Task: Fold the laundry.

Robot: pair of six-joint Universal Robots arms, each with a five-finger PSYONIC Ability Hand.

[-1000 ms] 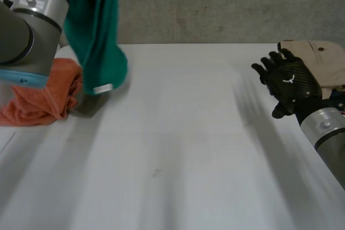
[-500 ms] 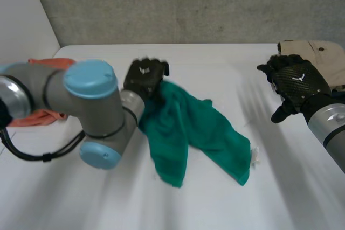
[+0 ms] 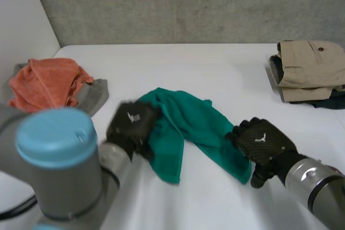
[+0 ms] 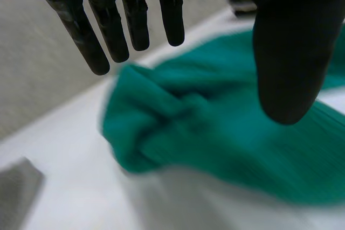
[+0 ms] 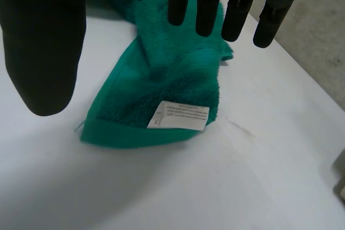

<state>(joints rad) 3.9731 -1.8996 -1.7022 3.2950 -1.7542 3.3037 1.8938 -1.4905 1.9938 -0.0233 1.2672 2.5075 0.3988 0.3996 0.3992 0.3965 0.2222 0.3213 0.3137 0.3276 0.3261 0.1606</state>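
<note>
Now we see our green towel [image 3: 188, 125] crumpled on the counter [image 3: 215, 68], stretched left to right: left hand [image 3: 132, 127] at its left end, right hand [image 3: 264, 145] over the near-right labelled corner, all fingers released.

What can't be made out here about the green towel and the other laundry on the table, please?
Green towel, head view: the left hand covers one end, the right hand overlaps the other.
Label, right wrist view: print too small to read.
Grey cloth, head view: mostly under the orange towel.
Dark garment, head view: under the beige garment, cut by the edge.
</note>
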